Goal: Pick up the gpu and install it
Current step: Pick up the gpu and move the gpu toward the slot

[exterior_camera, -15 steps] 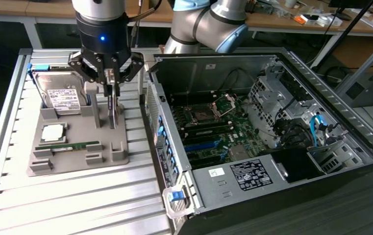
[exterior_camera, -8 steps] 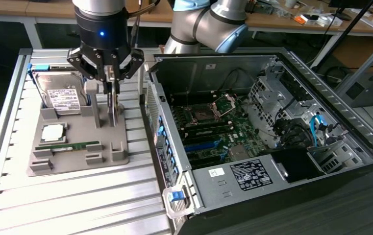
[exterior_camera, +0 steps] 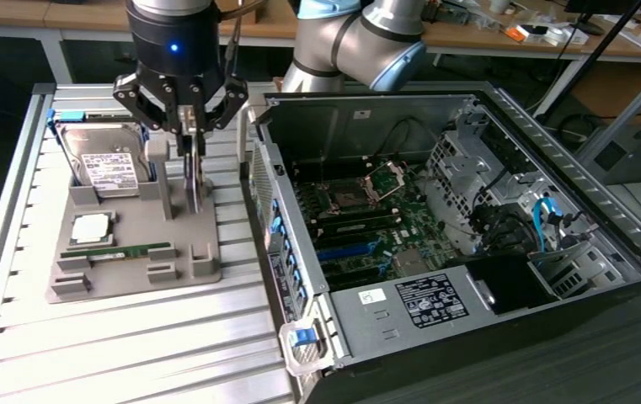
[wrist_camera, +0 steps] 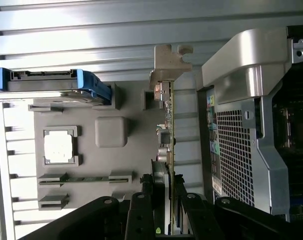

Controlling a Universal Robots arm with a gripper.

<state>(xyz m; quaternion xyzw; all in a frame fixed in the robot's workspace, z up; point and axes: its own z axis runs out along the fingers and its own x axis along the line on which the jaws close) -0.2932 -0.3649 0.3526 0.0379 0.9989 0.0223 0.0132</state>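
While the gripper (exterior_camera: pixel 191 126) sits clenched on the top edge of the graphics card (exterior_camera: pixel 193 183), we judge the pick-up step in hand. We find the card upright in the air above the grey stand (exterior_camera: pixel 129 271), at nine o'clock of the open computer case (exterior_camera: pixel 433 105) in the exterior view. It does not rest in its slot. A clean lift calls for a straight, untilted pull.

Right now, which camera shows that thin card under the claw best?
The wrist view: the gpu shows its green edge and silver bracket lengthwise, ending between the fingers of the gripper. In the exterior view it is a thin upright sliver under the gripper, held above the grey holder.
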